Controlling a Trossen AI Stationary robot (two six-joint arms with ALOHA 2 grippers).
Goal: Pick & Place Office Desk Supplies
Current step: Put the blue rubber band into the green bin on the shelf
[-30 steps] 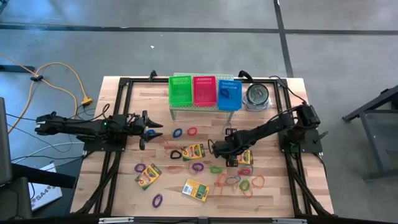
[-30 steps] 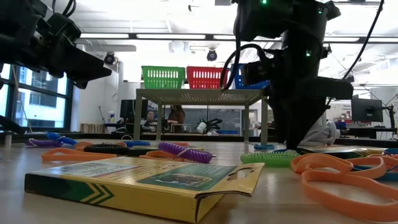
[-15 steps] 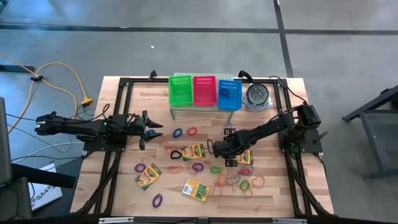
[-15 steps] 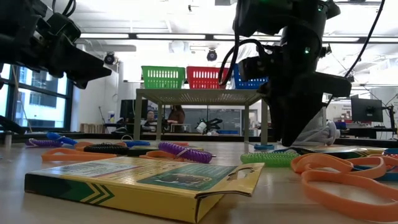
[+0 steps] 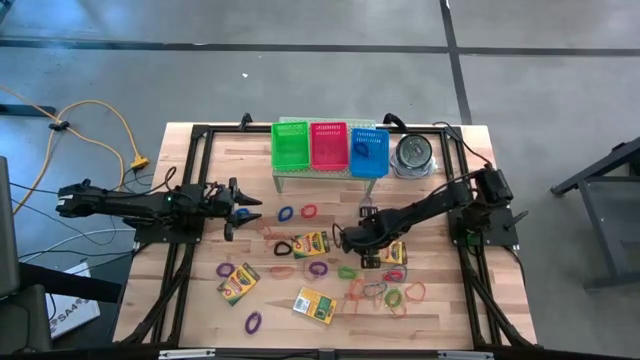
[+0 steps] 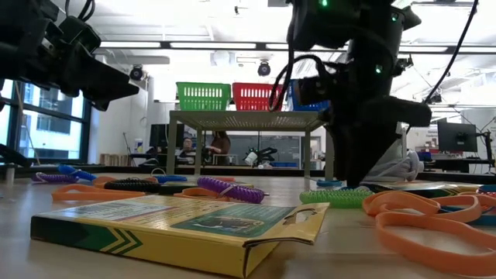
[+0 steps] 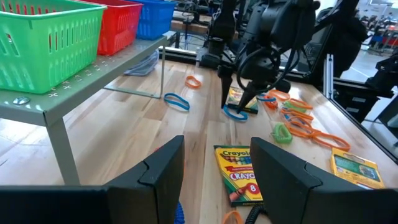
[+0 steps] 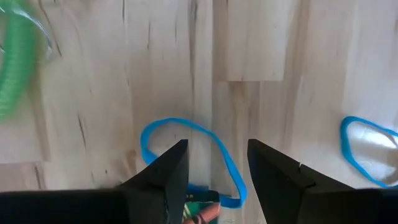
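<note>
Several yellow-and-green crayon boxes lie flat on the wooden table, among them one (image 5: 313,243) mid-table, one (image 5: 238,282) and one (image 5: 315,305) nearer the near edge. Coloured rubber-band loops are scattered around them. My right gripper (image 5: 345,240) is open and points down over a blue band (image 8: 177,121), which lies flat on the wood; one finger stands inside the loop and one beyond it, and I cannot tell whether they touch it. The left wrist view shows that gripper (image 7: 233,102) above the same band (image 7: 235,114). My left gripper (image 5: 243,210) waits open, level, left of the bands.
A metal stand at the far edge carries a green basket (image 5: 291,145), a red one (image 5: 328,146) and a blue one (image 5: 368,150). A round tin (image 5: 412,153) sits to their right. A crayon box (image 5: 393,252) lies beside my right gripper, with orange and green bands toward the near-right.
My right gripper has shifted a little toward the table's left, staying low over the bands. My left arm has kept still.
</note>
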